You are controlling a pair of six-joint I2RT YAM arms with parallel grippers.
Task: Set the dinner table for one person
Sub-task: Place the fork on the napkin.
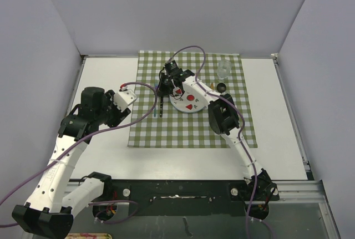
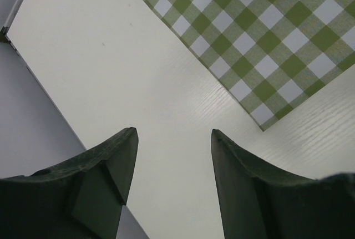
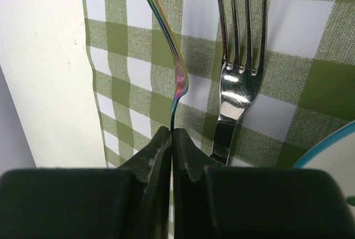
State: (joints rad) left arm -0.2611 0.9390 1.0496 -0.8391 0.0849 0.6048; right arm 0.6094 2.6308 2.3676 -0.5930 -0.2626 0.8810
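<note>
- Top view: cloth (image 1: 183,131), plate (image 1: 182,106) and glass (image 1: 223,68) lay mid-frame on the surface (image 1: 274,106).
- Left wrist: left claw (image 2: 172,139) hung spread and empty above bare surface.
- Right wrist: right claw (image 3: 172,136) clamped a rainbow fork (image 3: 176,78), unplaced, left of a silver fork (image 3: 239,72) lying on the cloth.

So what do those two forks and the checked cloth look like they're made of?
Rainbow-tinted fork in the right end effector: likely metal, iridescent sheen. Silver four-tined fork: probably polished steel, mirror-like glints. Green-and-white checked cloth: woven fabric, visible weave texture, matte.
</note>
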